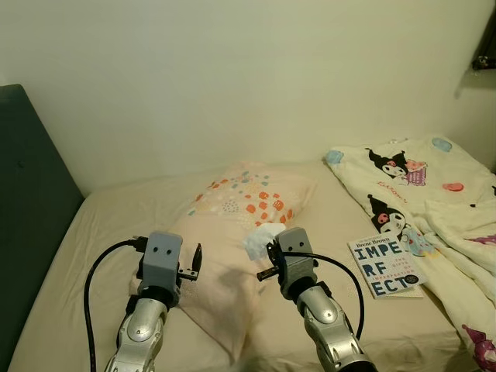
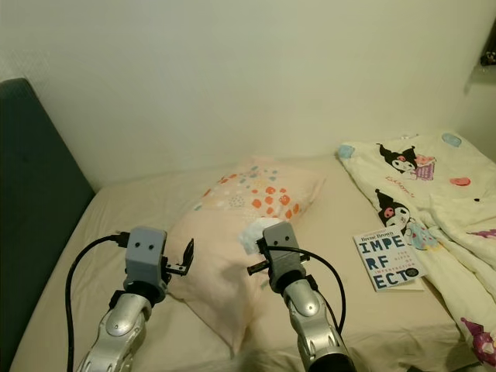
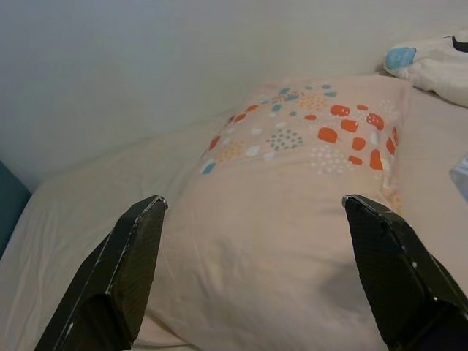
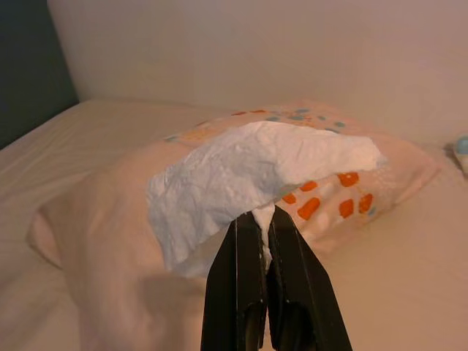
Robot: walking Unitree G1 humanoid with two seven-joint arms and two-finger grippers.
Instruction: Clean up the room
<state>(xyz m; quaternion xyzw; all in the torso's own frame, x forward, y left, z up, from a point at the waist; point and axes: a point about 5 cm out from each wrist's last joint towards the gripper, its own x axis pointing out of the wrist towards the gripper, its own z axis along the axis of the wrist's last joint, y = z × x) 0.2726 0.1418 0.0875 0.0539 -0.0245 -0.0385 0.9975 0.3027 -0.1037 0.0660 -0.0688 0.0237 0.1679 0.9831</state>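
Observation:
A crumpled white tissue [image 4: 248, 175] is pinched at its lower edge by my right gripper [image 4: 263, 219], whose fingers are shut on it. In the left eye view the tissue [image 1: 262, 239] hangs just above the pink pillow [image 1: 232, 232] with orange dots, in front of my right arm. My left gripper [image 3: 252, 208] stands open over the pillow [image 3: 292, 190], nothing between its fingers [image 3: 124, 263]. A book [image 1: 385, 265] with "IMPERFECT" on its cover lies on the bed at the right.
A white blanket [image 1: 434, 194] with cartoon prints is bunched on the right of the bed. The beige sheet [image 1: 101, 225] lies bare at the left. A dark headboard [image 1: 31, 209] borders the left side and a plain wall [image 1: 232, 77] stands behind.

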